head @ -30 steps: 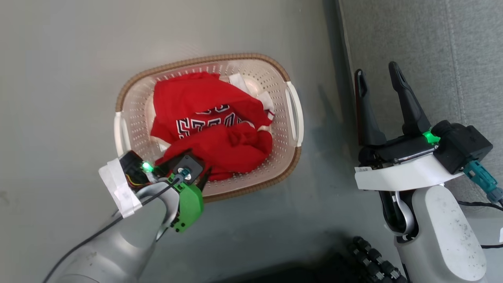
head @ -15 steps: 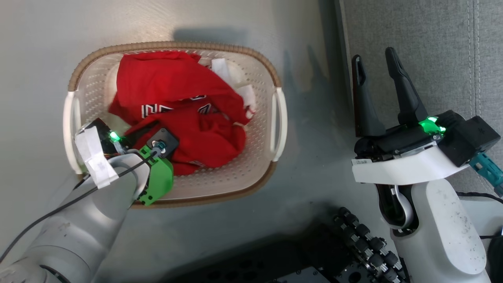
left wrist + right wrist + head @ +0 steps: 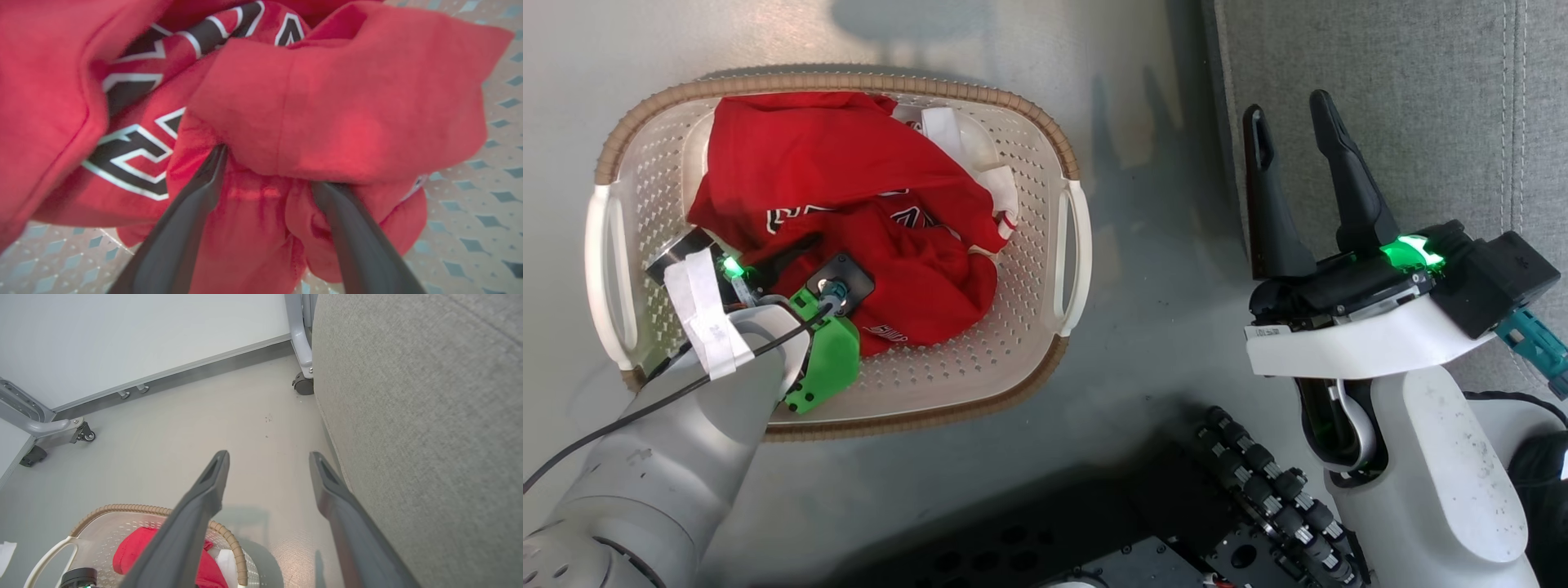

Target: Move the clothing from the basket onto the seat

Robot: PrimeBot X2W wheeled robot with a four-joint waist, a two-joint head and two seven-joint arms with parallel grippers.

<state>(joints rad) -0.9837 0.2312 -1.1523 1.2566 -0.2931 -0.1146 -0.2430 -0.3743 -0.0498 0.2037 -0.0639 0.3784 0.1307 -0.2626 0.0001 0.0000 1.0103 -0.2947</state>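
Left claw [image 3: 269, 167] wide — tips in clothing [image 3: 347, 102]; right claw [image 3: 1288, 104] wide.

You see the clothing [image 3: 849, 204], red, crumpled in a heap with its black-and-white lettering partly folded under, inside the cream perforated basket [image 3: 1029, 269]. The grey fabric seat [image 3: 1421, 106] stands near, right of it.

The basket [image 3: 849, 80] sits on the floor [image 3: 1160, 327], heaped with red clothing [image 3: 809, 155], black-and-white lettering showing in the folds; white trim pokes out at the far right corner; the left end effector [image 3: 796, 265] is down inside the basket against the pile, its fingers hidden beneath the wrist; the right end effector [image 3: 1286, 110] hangs well apart, fingers spread wide and bare, over the edge of the grey seat [image 3: 1421, 122]; the robot's dark base [image 3: 1176, 531] shows below.
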